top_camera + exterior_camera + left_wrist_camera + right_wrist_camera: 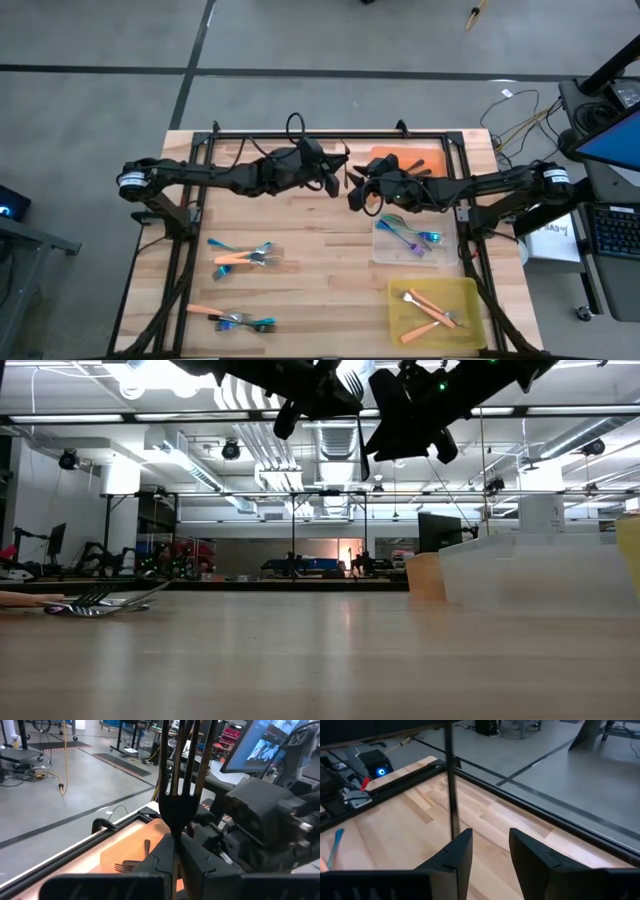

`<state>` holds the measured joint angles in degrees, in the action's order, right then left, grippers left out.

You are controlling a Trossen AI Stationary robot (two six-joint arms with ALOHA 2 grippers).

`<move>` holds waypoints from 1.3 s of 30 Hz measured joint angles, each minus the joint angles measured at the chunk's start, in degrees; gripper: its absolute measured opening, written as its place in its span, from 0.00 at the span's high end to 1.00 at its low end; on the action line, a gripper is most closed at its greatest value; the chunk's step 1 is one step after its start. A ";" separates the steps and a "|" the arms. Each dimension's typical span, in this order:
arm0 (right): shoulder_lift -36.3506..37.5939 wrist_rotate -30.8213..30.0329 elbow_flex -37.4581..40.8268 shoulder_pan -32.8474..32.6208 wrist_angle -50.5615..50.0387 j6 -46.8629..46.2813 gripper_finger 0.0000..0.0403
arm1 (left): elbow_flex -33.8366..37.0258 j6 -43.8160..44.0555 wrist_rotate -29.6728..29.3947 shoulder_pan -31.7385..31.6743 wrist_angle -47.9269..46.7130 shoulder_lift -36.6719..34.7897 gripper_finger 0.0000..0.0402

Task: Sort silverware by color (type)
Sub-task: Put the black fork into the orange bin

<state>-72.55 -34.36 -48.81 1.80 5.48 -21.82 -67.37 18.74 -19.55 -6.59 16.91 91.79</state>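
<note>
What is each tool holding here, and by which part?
The left tool is shut on a dark fork, gripped at the neck just below the tines, tines up. The right tool is open beside the fork's handle and holds nothing.

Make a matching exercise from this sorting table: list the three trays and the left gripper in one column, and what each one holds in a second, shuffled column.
Column one:
1. orange tray
2. clear tray
3. yellow tray
4. left gripper

Column two:
A. orange-handled forks
B. one single fork, clamped between shut fingers
C. blue-handled forks
D. dark forks lying flat

Pairs: 1-D, 2-C, 3-A, 4-B
</note>
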 joint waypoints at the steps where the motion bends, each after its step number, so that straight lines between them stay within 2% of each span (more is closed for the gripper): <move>1: 0.00 0.28 -0.10 0.00 -0.05 0.02 0.71 | 0.00 -0.08 0.00 0.00 0.03 0.00 1.00; 9: 0.09 1.78 -0.75 -0.11 -1.04 1.46 0.69 | 0.02 -0.83 -0.87 0.02 -1.26 0.00 1.00; 15: 0.11 1.81 -3.30 -0.17 -6.61 0.81 0.71 | 0.07 -1.66 -2.47 -0.07 -1.66 0.00 1.00; 34: -0.28 1.86 -4.18 -0.17 -6.45 0.83 0.72 | 0.12 -3.05 -2.36 0.11 3.58 0.00 1.00; 39: -0.28 3.85 -4.16 -0.17 -6.41 0.36 0.72 | 0.13 -3.04 -2.32 0.13 3.67 0.00 1.00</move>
<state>-72.84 -30.52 -52.97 1.63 -0.94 -21.47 -67.24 15.70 -21.87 -6.46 20.58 91.79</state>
